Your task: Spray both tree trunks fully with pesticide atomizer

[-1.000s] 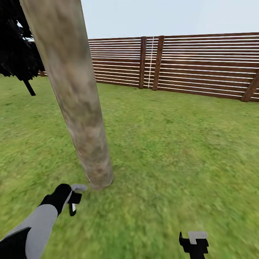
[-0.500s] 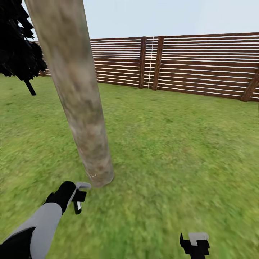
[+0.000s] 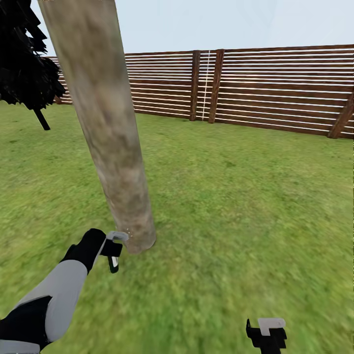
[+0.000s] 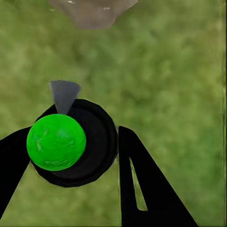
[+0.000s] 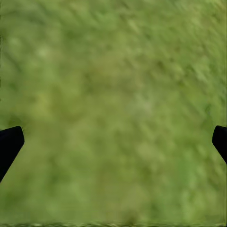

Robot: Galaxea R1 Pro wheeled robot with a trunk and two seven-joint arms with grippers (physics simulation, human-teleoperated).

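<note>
Grey-beige tree trunk (image 3: 105,128), one, left of frame; one atomizer (image 4: 71,144) clamped in left claw (image 3: 114,250); right claw (image 5: 113,142) spread apart.

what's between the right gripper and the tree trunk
Only bare grass: in the head view nothing lies on the stretch from the right gripper to the tree trunk.

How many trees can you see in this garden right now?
2. One thick grey-beige tree trunk rises just ahead of the left claw; a dark-leaved tree stands far left near the fence. Others may be out of frame.
</note>
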